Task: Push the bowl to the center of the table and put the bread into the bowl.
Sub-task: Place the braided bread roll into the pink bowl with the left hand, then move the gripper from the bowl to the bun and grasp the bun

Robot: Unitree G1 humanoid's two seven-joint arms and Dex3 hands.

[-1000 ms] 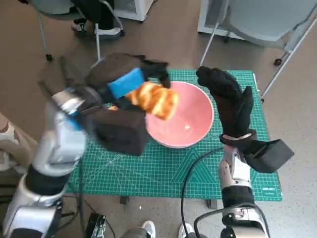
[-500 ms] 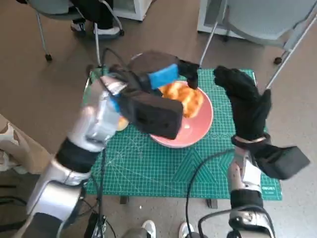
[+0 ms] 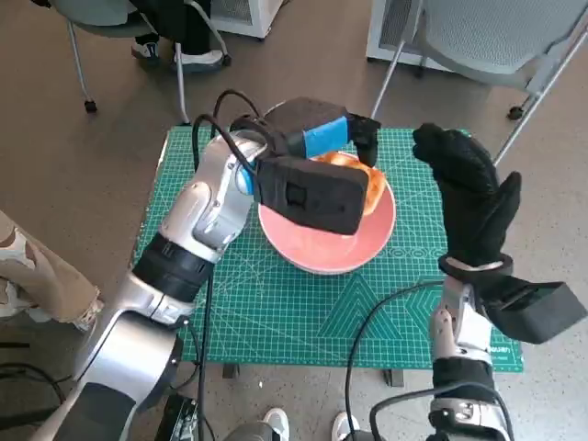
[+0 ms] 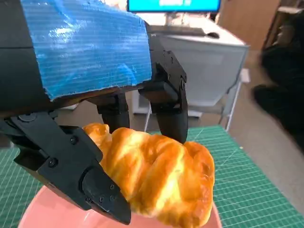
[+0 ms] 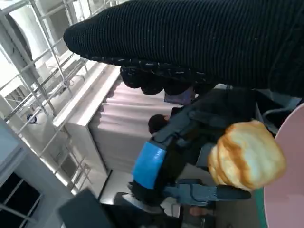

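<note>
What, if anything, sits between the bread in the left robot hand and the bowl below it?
Nothing visible. The left robot hand holds the bread directly over the pink bowl, whose inside shows bare. The right robot hand stands off to the side.

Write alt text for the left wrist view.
The left hand, black with blue tape over its back, grips a golden bread just above the pink bowl. A green cutting mat lies beneath; a white desk stands behind.

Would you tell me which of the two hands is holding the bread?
The left hand, with blue tape, grips the bread; the gloved right hand holds nothing.
</note>
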